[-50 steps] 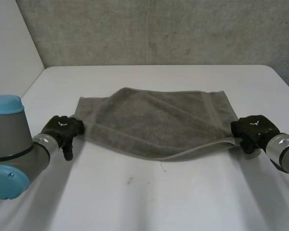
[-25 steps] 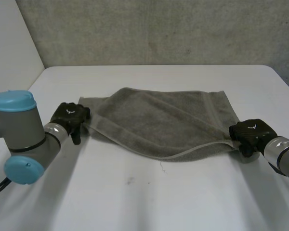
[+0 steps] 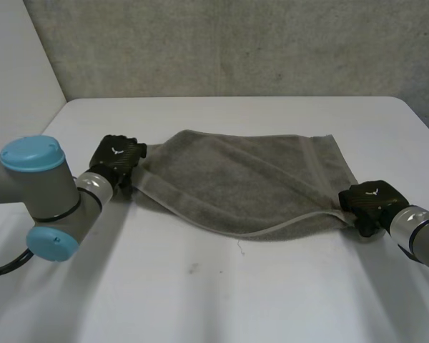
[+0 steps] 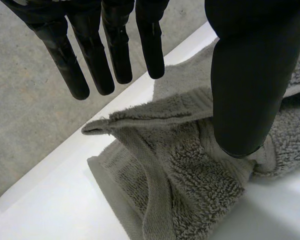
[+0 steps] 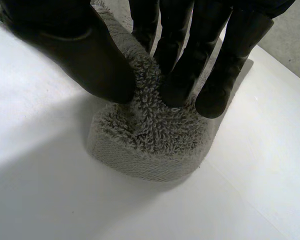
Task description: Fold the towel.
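Simply one towel (image 3: 250, 179) between two hands, left hand (image 3: 118, 158) and right hand (image 3: 370, 200).

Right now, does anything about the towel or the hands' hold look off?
Yes. The towel lies skewed and bunched at the left hand, whose fingers stand straight, clear of the cloth; the right hand pinches its corner.

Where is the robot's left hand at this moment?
In the head view, the left hand sits at the left end of the towel, across from the right hand, its thumb resting on the bunched cloth.
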Motion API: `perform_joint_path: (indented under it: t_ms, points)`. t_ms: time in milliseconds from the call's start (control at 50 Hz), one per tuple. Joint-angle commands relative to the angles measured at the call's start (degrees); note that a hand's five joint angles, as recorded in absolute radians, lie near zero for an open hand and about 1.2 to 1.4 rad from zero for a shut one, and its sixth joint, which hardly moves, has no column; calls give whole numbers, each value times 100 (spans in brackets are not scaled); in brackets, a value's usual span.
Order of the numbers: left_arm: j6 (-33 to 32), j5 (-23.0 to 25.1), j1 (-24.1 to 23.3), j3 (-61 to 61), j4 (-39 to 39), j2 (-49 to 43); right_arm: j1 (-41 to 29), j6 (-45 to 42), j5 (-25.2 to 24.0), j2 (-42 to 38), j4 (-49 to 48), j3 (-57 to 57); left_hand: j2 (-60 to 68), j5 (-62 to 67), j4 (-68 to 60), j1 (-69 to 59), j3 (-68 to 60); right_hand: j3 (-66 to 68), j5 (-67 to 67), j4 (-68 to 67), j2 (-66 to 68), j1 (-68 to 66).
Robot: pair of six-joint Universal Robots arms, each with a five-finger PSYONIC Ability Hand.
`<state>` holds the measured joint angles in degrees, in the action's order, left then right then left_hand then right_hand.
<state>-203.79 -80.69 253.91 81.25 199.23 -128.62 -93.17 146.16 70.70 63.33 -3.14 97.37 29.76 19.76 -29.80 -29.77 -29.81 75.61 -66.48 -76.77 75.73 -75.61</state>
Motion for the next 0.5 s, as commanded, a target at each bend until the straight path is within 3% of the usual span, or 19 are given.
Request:
perform_joint_path:
  t_ms: [20,280,500]
  points:
    - [-20,0,0,-188,-16,-251,0,-52,-3,-14,-3,1,905,905,-901,-904,-900,439,-352,-323,427,-439]
    - [-20,18,0,-373,11,-392,0,-52,5,-14,6,-8,1881,1881,-1877,-1880,-1876,439,-352,-323,427,-439]
    - [6,-8,-53,-232,-59,-234,0,-43,23,3,15,-52,4051,4051,-4046,-4050,-4046,439,-352,-323,427,-439]
